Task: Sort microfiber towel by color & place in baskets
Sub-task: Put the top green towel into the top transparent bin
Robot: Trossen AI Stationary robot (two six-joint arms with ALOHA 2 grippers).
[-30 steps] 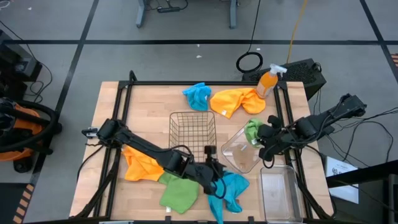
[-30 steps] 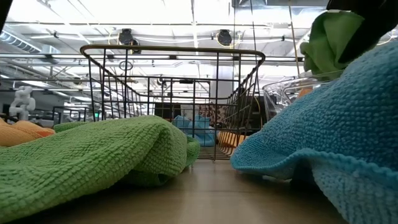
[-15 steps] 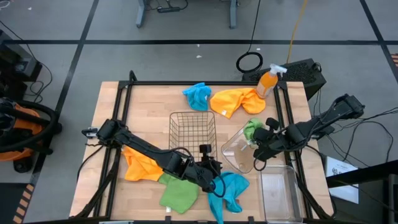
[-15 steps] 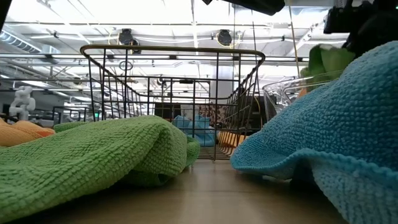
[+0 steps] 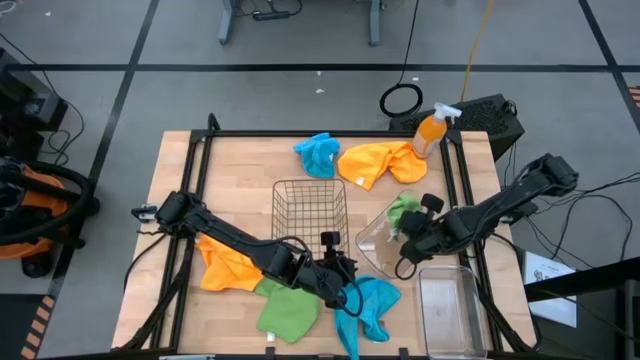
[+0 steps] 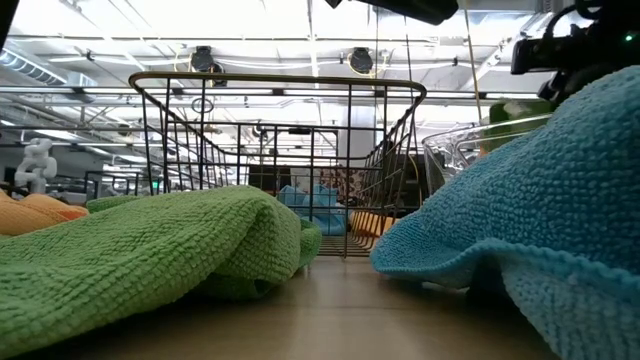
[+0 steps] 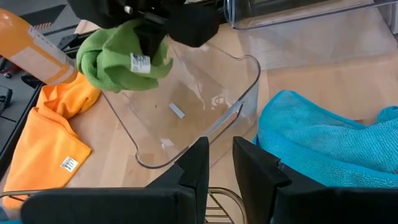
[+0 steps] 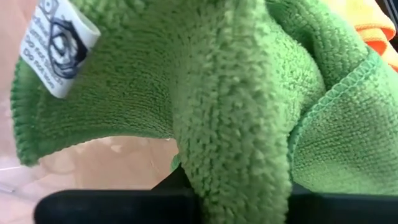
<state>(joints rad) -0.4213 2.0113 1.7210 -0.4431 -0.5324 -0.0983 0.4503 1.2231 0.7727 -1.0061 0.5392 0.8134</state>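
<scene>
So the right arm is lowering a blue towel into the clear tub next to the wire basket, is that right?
Not quite: the towel is green, not blue. The left wrist view shows the right end effector holding a green towel over the clear tub, which sits beside the wire basket in the high view.

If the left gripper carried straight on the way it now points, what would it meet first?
Most likely the clear plastic tub: the left gripper points at its near rim. Depth is hard to judge.

A green towel (image 8: 217,112) filled the right wrist view, hiding the right gripper's fingers; its label's print (image 8: 59,43) was too blurred to read.
</scene>
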